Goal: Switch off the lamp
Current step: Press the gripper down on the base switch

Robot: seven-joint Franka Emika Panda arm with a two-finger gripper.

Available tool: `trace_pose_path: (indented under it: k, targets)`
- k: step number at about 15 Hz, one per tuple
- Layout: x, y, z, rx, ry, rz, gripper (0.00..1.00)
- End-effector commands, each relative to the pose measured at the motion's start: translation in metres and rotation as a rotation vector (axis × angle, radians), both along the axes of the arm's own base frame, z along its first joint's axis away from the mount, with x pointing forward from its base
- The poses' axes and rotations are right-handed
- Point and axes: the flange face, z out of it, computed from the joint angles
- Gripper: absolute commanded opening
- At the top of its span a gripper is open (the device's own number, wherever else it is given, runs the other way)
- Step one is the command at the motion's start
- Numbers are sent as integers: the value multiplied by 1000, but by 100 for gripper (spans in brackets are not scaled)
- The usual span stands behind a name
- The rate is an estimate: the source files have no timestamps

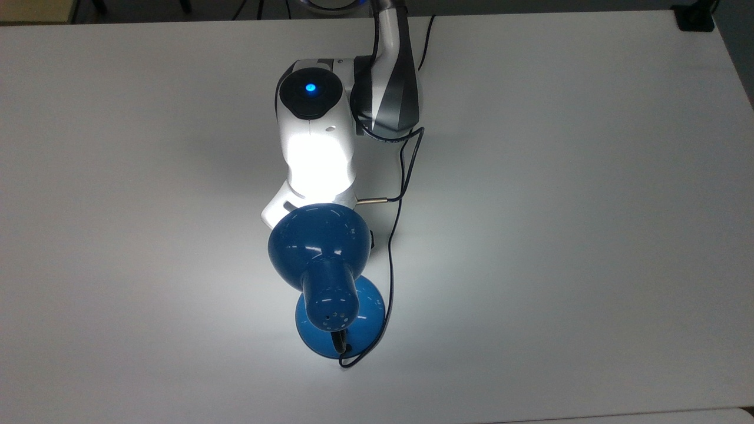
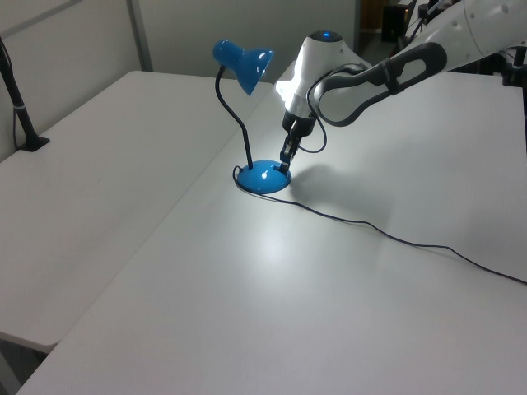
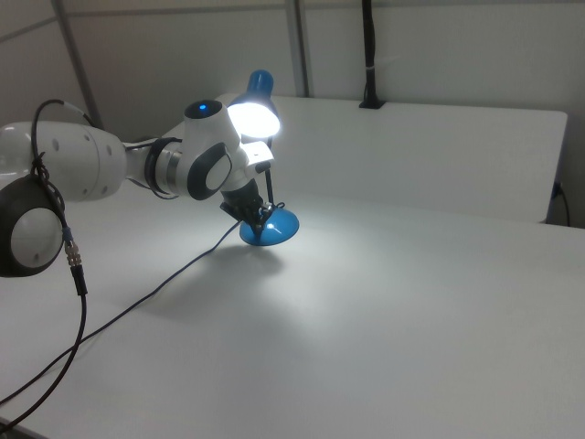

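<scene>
- One glossy blue metal desk lamp (image 2: 244,66) with a dome shade, a curved black neck and a round blue base is seen standing left of centre in the upper half of the left view, on a plain white table (image 2: 329,313); it is lit, and a bright patch is thrown onto the white arm casing beside the shade.
- The round blue base (image 2: 263,177) is found at the lower middle of the top view, with a thin black cord (image 2: 395,239) trailing off it toward the left view's right edge.
- The two-finger gripper (image 2: 284,166) is held pointing down at the edge of the base on the left view's right, its tips at or just above the blue surface; contact cannot be confirmed.
- The fingers are judged to be drawn narrow, close together, with nothing held between them.
- The coming move is judged to turn on one relation: a small dark mark, taken to be the switch, lies on the base almost directly under the fingertips, so a short downward press is called for rather than any sideways travel.
- In the right view, the gripper (image 3: 260,218) is seen just left of the base, beneath the glowing shade.
</scene>
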Motion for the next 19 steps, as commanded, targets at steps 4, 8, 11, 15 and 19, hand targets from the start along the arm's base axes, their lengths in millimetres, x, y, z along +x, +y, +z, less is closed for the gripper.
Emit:
trace_pose_path:
  k: [4,8,11,15,19]
  targets:
    - [3,10,-25,-40,4,13,0]
    - [2,8,-24,-44,4,14,0]
    - [2,9,0,-32,-21,8,0]
    - [3,9,12,-25,-38,2,0]
    - [3,9,12,-24,-38,2,0]
